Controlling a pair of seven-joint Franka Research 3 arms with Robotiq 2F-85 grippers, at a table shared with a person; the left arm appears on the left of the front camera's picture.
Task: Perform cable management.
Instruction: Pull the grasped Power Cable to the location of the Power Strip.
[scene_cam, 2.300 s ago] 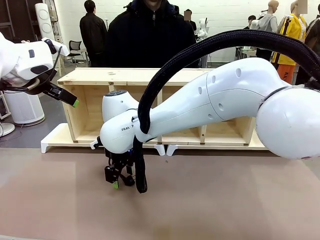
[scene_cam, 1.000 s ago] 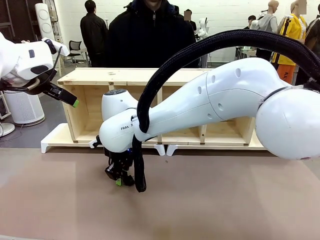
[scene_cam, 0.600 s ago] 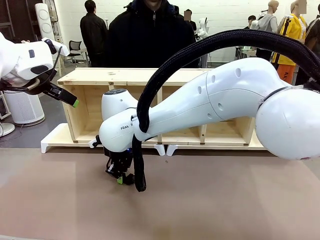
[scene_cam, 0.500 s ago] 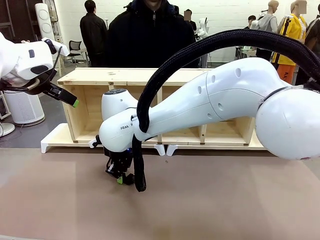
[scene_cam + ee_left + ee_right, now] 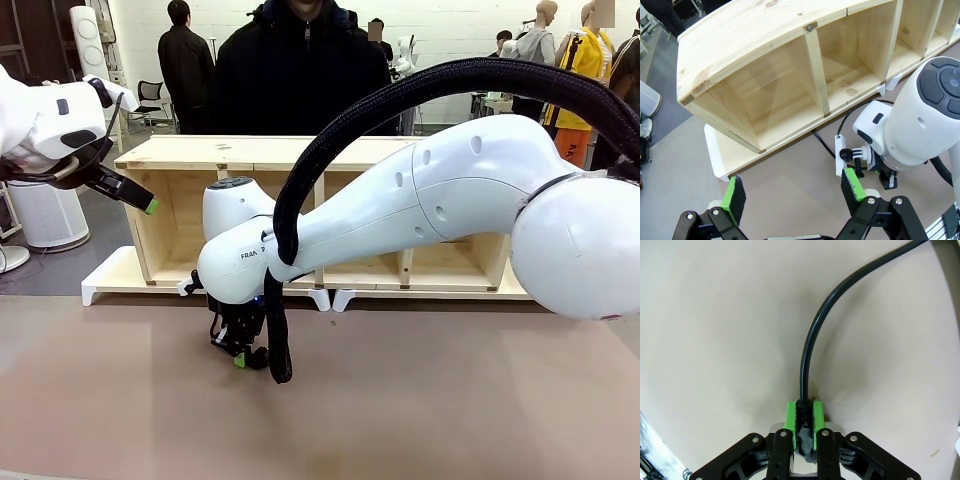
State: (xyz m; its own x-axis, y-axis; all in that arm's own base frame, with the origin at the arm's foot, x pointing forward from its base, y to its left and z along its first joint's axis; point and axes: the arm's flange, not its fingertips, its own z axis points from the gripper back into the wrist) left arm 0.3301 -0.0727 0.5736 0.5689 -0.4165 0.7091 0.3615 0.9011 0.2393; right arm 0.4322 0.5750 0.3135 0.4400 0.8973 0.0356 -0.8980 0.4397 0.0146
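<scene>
Front view, left arm [image 5: 40,120]: smooth white shell, held high over the left end of the shelf.
Left gripper [image 5: 793,191]: black linked fingers with flat green pads, spread wide apart with nothing between them, looking down on the shelf in the left wrist view.
Shelf [image 5: 250,152]: pale unfinished wood, a long box with open square compartments facing the robot, set on white base pieces at the table's far side.
Wrist piece [image 5: 840,155]: narrow white bar, mounted on the right arm's wrist.
Right gripper [image 5: 238,352]: pointed down at the table, its green pads clamped on the cable's thicker moulded end.
Cable [image 5: 807,357]: thin, round, glossy black, running from between the pads across the table in a smooth bend.
Table [image 5: 450,400]: matte, smooth, brownish-beige.
Hose [image 5: 420,85]: thick, black, ribbed, arched over the right arm and hanging by its wrist.
Right arm [image 5: 450,200]: rounded white segments, reaching in from the right across the middle.
</scene>
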